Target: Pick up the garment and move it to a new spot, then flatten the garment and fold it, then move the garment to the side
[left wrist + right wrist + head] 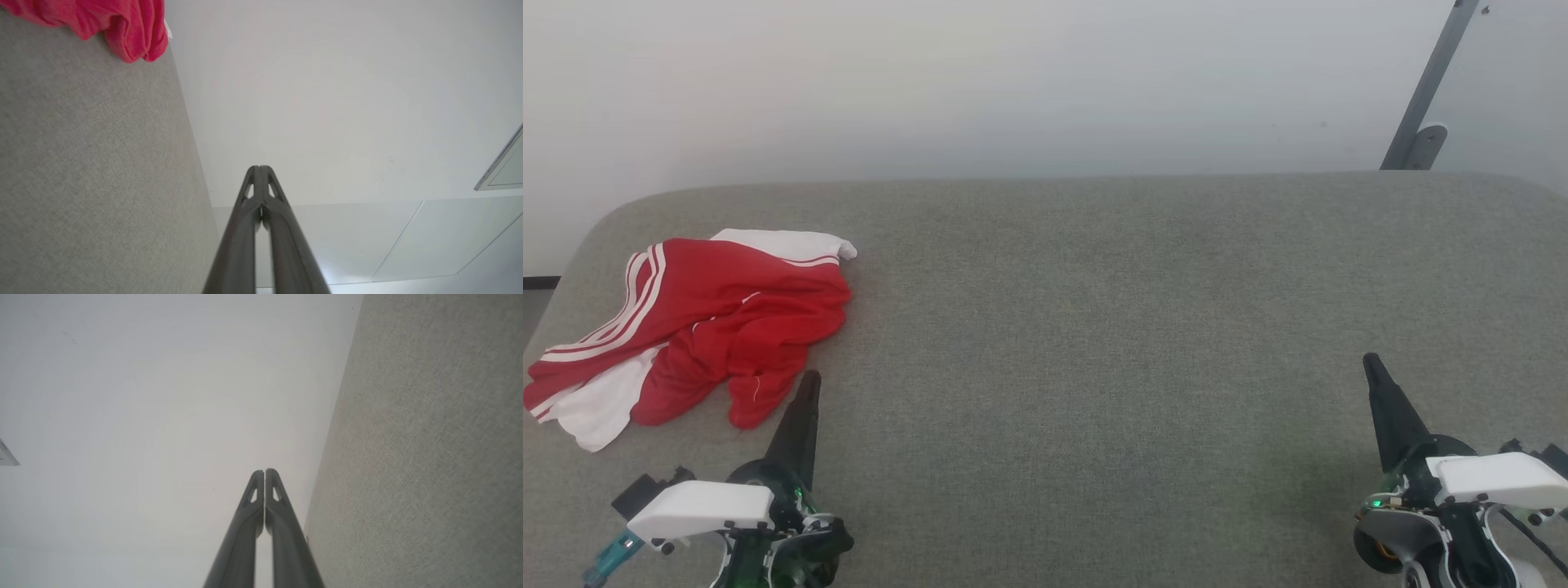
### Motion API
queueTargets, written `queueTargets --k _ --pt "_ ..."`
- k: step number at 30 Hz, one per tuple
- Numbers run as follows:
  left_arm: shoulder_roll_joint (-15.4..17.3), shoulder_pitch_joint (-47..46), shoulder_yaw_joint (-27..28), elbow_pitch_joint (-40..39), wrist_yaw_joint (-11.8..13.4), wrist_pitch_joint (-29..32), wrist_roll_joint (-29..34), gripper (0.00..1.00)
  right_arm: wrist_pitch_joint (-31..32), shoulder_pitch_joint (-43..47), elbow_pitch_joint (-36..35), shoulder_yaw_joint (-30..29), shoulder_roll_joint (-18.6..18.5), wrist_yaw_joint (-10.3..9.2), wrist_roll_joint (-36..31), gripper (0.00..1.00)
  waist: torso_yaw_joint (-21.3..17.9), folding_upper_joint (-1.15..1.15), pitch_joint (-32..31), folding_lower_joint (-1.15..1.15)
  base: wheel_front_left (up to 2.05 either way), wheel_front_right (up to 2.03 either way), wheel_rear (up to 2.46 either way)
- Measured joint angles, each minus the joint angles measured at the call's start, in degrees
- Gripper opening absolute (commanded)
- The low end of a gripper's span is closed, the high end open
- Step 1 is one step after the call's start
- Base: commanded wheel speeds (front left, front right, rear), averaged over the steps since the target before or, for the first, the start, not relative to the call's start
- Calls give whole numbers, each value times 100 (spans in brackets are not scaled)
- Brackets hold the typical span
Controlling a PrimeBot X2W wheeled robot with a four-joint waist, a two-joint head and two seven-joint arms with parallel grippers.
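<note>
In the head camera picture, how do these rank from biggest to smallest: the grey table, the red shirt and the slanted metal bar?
1. the grey table, spanning the picture's width.
2. the red shirt, a crumpled heap at the table's left.
3. the metal bar, thin; it stands farther back, so its true size is unsure.

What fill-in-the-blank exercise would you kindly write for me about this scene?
The crumpled red jersey shirt lies on the robot's ____ side of the grey fabric surface.
The left gripper and right gripper are both ____, holding nothing.
The shirt's stripes are ____.
Missing words: left; shut; white.
</note>
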Motion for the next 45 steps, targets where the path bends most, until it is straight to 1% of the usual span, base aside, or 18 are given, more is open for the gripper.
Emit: queueTargets --k 37,38,45 --pt "0 0 0 0 0 0 0 0 0 0 0 1 0 0 0 0 0 0 0 0 0 0 0" --pt "0 2 0 8 1 -1 0 100 0 1 10 1 1 0 -1 100 0 0 0 0 0 0 0" --pt "-37 246 -34 216 10 -20 -2 100 -35 232 246 65 32 -14 -4 100 -5 0 -6 0 0 0 0"
